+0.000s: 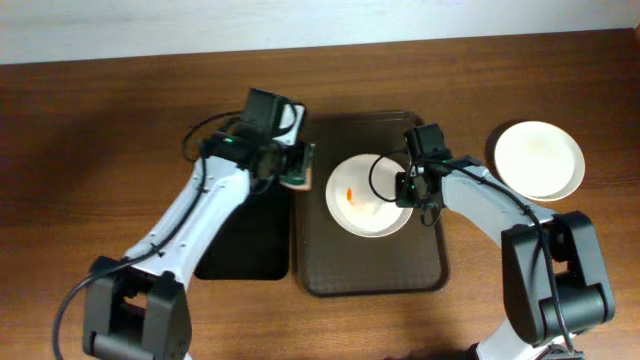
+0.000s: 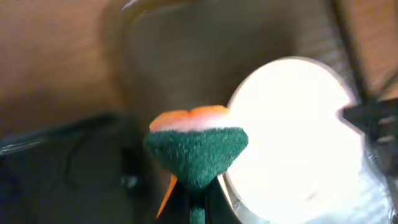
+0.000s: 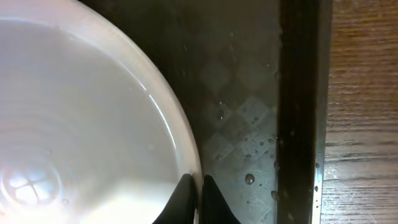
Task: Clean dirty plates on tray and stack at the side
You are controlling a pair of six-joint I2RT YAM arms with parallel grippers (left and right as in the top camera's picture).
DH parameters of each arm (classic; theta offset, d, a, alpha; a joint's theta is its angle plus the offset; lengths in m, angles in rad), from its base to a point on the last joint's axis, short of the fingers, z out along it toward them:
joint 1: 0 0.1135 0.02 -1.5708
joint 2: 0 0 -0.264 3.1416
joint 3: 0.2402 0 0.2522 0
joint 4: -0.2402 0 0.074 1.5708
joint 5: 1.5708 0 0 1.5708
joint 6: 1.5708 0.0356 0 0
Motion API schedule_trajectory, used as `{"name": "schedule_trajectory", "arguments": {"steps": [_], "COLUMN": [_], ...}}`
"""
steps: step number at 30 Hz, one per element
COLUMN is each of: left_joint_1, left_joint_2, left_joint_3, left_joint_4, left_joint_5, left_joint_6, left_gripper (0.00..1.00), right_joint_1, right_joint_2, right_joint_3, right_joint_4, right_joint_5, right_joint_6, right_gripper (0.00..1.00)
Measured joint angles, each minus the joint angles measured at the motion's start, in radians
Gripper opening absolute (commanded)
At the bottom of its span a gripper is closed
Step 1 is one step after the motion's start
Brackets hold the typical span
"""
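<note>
A white plate (image 1: 365, 196) with an orange smear near its middle lies on the dark brown tray (image 1: 370, 270). My right gripper (image 1: 407, 187) is shut on the plate's right rim; the right wrist view shows both fingers (image 3: 198, 198) pinching the rim of the plate (image 3: 81, 118). My left gripper (image 1: 297, 168) is shut on a green and orange sponge (image 2: 196, 146) at the tray's left edge, left of the plate (image 2: 298, 137). Clean white plates (image 1: 538, 159) sit on the table at the right; I cannot tell how many are stacked.
A smaller black tray (image 1: 245, 235) lies left of the brown tray, under my left arm. The tray floor (image 3: 249, 124) beside the plate carries water drops. The wooden table (image 1: 80, 150) surrounds everything.
</note>
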Motion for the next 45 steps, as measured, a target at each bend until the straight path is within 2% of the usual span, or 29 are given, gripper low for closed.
{"name": "schedule_trajectory", "arguments": {"steps": [3, 8, 14, 18, 21, 27, 31, 36, 40, 42, 45], "left_joint_1": [-0.088, -0.195, -0.260, -0.253, -0.245, -0.259, -0.273, -0.217, -0.044, 0.080, 0.135], "left_joint_2": [0.034, 0.238, 0.336, 0.340, 0.343, 0.354, 0.359, 0.357, 0.263, 0.219, 0.210], "left_joint_3": [0.002, 0.004, 0.006, 0.043, 0.107, 0.204, 0.311, 0.510, 0.512, 0.456, 0.262], "left_joint_4": [0.124, 0.307, 0.337, 0.229, 0.076, -0.094, -0.242, -0.508, -0.702, -0.658, -0.492], "left_joint_5": [0.044, 0.095, 0.077, 0.027, -0.079, -0.353, -0.492, -0.488, -0.431, -0.374, -0.256], "left_joint_6": [-0.080, -0.208, -0.255, -0.294, -0.285, -0.134, -0.091, -0.092, -0.097, -0.099, -0.082], "left_gripper": [0.00, 0.00, 0.00, 0.00, 0.00, 0.00, 0.00, 0.00, 0.00, 0.00, 0.00], "right_joint_1": [0.000, 0.000, 0.000, 0.000, 0.000, 0.000, 0.000, 0.000, 0.000, 0.000, 0.000], "right_joint_2": [0.000, 0.000, 0.001, 0.002, 0.002, 0.002, 0.002, 0.002, 0.002, 0.003, -0.008], "right_joint_3": [0.001, 0.003, 0.004, 0.008, 0.013, 0.013, 0.016, 0.017, 0.024, 0.046, 0.110], "right_joint_4": [-0.003, -0.009, -0.011, -0.037, -0.054, -0.066, -0.077, -0.082, -0.092, -0.132, -0.235], "right_joint_5": [-0.002, -0.004, -0.007, -0.023, -0.032, -0.044, -0.048, -0.047, -0.046, -0.042, -0.015], "right_joint_6": [-0.001, -0.001, 0.000, 0.000, 0.005, 0.015, 0.030, 0.029, 0.009, -0.013, -0.047], "right_gripper": [0.04, 0.04, 0.04, 0.04, 0.04, 0.04, 0.04, 0.04, 0.04, 0.04, 0.04]}}
